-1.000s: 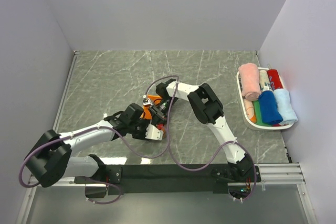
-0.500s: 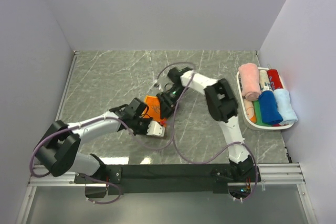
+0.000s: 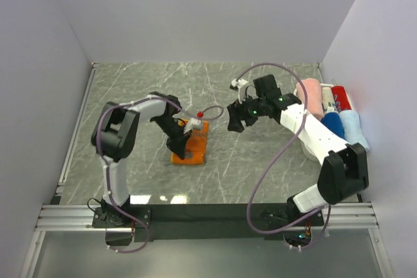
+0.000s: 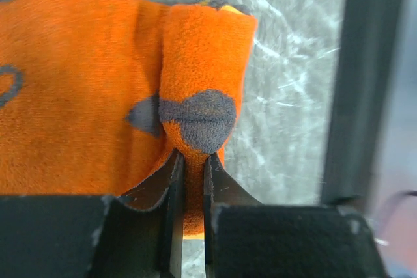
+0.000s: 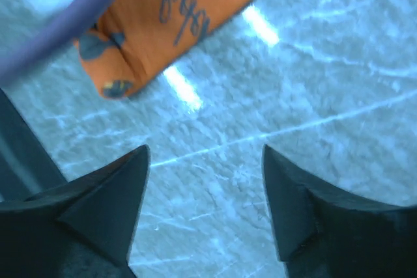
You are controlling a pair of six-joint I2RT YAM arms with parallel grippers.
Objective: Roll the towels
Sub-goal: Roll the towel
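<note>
Table: flat slab, grey-green, marbled with pale veins, glossy enough to throw glare streaks in the right wrist view.

White oval basket: at the table's right edge against the wall, partly hidden behind the right arm. It holds rolled towels packed side by side: a pink roll at the far left, a red roll at the far right, a blue roll and a pale blue roll nearer. All look soft and plush, shaped as stubby cylinders. What lies beneath them cannot be made out.

Orange towel: on the table left of centre, well apart from the basket. Fleecy nap, orange with dark grey marks and grey script lettering. It lies mostly flat, with one end turned over into a thick rounded fold.

Left gripper: jaws nearly together, pinching that folded end of the orange towel between the dark fingers.

Right gripper: jaws spread wide, nothing between them, over bare marble between towel and basket, clear of the cloth.
</note>
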